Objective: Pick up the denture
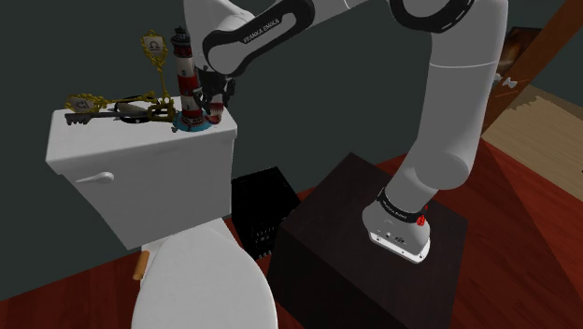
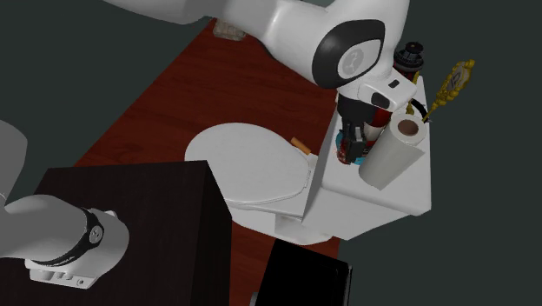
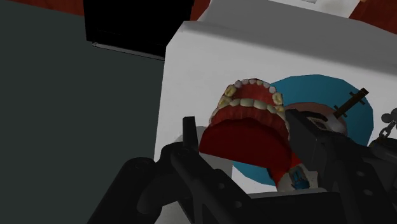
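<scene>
The denture (image 3: 251, 118), with red gums and yellowish teeth, sits between my two black fingers, which press on its sides. My gripper (image 3: 245, 130) is shut on it, just over the white toilet tank lid (image 3: 191, 76), next to the blue base (image 3: 331, 95) of a lighthouse figure. In the shoulder view the gripper (image 1: 215, 101) hangs at the lid's right end beside the red-and-white lighthouse (image 1: 187, 79), with the denture (image 1: 214, 114) just under it. In the second exterior view the gripper (image 2: 352, 143) stands over the tank. Whether the denture still touches the lid is unclear.
The tank lid (image 1: 103, 126) also carries a golden ornate hand mirror (image 1: 154, 51), golden keys (image 1: 89, 101) and a paper roll (image 2: 393, 152). Below are the closed toilet lid (image 1: 201, 280), a small black box (image 1: 264, 210) and the dark stand (image 1: 355, 215).
</scene>
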